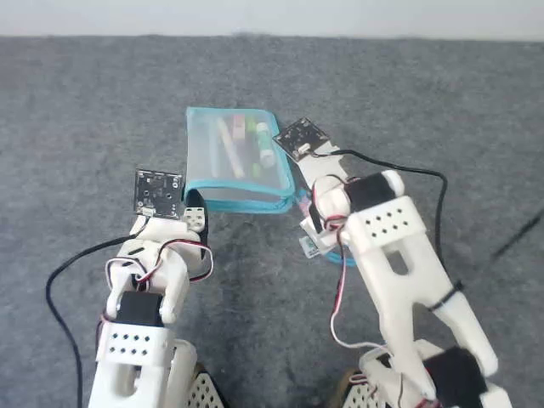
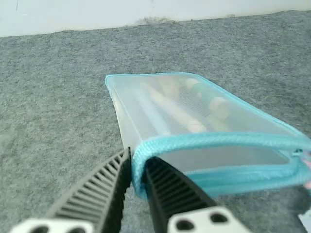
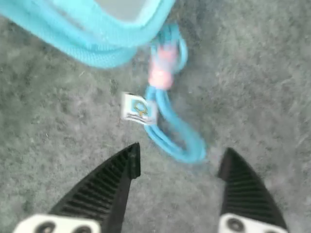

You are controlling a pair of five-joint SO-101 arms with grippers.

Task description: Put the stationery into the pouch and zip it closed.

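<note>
We're clamping the pouch's [image 1: 223,170] near corner in our left pincer [image 2: 137,162], while our right pincer [image 3: 181,151] is hanging wide open over the blue zip cord [image 3: 164,99]. The pouch is lying towards the worktop's [image 1: 85,102] far edge, with the stationery [image 2: 180,111] inside.

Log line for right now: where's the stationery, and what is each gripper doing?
pouch: stationery inside | left gripper: shut on pouch corner | right gripper: open above zip cord

arms [image 1: 408,255]: white perforated shells | servos [image 1: 374,191]: black | wiring [image 1: 334,323]: red-white-black leads, black cables [image 1: 53,285] | end effector fingers [image 3: 114,179]: black, ribbed
</note>
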